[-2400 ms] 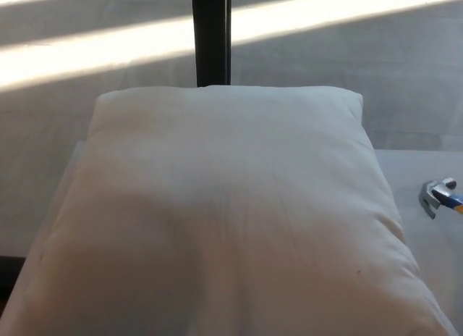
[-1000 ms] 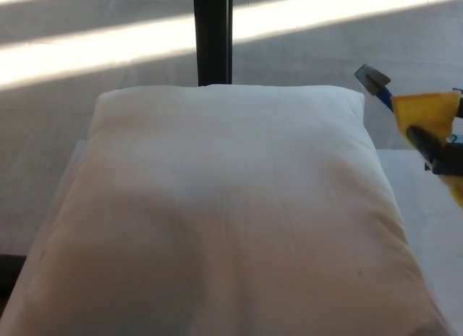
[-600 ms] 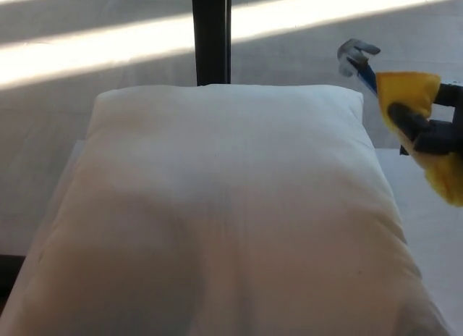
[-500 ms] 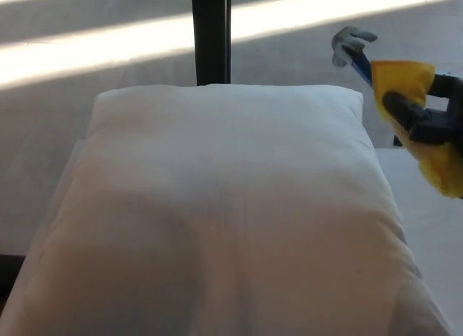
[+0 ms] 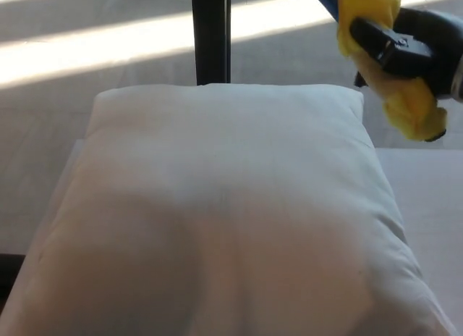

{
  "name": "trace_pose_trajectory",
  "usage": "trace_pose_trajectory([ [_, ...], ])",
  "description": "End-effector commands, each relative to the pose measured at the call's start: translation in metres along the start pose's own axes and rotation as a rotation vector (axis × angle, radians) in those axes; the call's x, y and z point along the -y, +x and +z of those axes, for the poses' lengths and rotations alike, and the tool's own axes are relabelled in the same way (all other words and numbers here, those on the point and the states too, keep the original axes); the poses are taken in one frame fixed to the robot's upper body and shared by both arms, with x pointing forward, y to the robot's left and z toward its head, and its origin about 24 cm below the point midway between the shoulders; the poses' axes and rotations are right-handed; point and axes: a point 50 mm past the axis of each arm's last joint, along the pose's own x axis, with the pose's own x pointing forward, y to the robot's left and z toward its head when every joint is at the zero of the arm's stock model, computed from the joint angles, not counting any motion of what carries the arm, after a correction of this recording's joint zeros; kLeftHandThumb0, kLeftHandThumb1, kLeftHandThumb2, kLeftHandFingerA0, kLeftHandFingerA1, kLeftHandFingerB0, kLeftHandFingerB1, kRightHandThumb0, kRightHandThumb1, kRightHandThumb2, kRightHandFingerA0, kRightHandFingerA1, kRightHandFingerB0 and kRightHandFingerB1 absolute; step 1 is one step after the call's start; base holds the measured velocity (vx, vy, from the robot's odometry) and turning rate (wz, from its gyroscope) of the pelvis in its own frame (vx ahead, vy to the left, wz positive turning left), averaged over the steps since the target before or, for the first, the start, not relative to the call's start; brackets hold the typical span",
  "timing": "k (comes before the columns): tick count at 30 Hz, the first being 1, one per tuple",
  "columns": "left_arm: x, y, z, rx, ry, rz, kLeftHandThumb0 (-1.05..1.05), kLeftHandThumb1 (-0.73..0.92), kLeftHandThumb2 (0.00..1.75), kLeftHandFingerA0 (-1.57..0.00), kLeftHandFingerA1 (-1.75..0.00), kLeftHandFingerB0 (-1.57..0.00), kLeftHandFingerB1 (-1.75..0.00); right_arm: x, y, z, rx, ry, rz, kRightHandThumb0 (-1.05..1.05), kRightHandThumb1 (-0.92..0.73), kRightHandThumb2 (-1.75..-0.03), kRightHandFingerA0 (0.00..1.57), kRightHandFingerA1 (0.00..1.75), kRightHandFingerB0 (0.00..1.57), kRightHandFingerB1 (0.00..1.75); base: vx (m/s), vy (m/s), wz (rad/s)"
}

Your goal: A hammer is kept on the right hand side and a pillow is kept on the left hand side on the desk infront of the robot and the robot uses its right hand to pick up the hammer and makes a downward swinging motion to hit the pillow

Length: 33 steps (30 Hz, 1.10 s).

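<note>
Above counter's far right corner: right robot hand (image 5: 409, 50) gripping hammer (image 5: 383, 53) together with yellow cloth, head cut off at top edge. Pillow (image 5: 224, 213) covers counter (image 5: 434, 206) below.

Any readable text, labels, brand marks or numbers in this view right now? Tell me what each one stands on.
None can be read.
Pillow: plain white, no tag or print showing.
Hammer: blue shaft, held raised together with a yellow cloth by the right hand; no brand or lettering visible, and its head is cut off by the top edge.
Desk: bare white surface, no markings.
</note>
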Motion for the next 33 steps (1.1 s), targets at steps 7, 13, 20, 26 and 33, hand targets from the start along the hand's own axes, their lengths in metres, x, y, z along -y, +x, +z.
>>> trace_pose_trajectory([
  [7, 0.003, 0.0, -0.003, -0.018, -0.006, 0.003, -0.73, 0.75, 0.63, -0.72, -0.57, -0.66, -0.47, -0.052, 0.003, 0.005, -0.063, 0.127, 0.309, -0.34, -0.59, -1.14, 1.04, 1.75, 0.83, 1.64, 0.0, 0.0, 0.0],
  [13, 0.004, 0.001, 0.0, -0.017, 0.003, -0.002, -0.72, 0.76, 0.63, -0.71, -0.57, -0.65, -0.47, -0.048, 0.01, -0.023, -0.122, 0.079, 0.235, -0.31, -0.52, -1.27, 1.05, 1.75, 0.8, 1.66, 0.0, 0.0, 0.0],
  [20, 0.007, 0.002, 0.005, -0.006, 0.027, -0.003, -0.74, 0.77, 0.63, -0.72, -0.59, -0.64, -0.46, -0.035, 0.017, -0.08, -0.266, 0.023, 0.093, -0.31, -0.66, -1.03, 1.04, 1.75, 0.82, 1.44, 0.0, 0.0, 0.0],
  [26, 0.006, 0.003, 0.009, 0.006, 0.007, -0.008, -0.72, 0.77, 0.63, -0.7, -0.59, -0.63, -0.47, -0.01, 0.017, -0.163, -0.498, -0.123, -0.052, -0.33, -0.79, -0.91, 1.0, 1.75, 0.68, 1.61, 0.0, 0.0, 0.0],
  [33, 0.007, 0.003, 0.012, 0.017, 0.002, -0.017, -0.72, 0.77, 0.63, -0.7, -0.58, -0.63, -0.47, 0.008, 0.005, -0.225, -0.626, -0.284, -0.101, -0.27, -0.58, -1.2, 1.05, 1.75, 0.78, 1.65, 0.0, 0.0, 0.0],
])
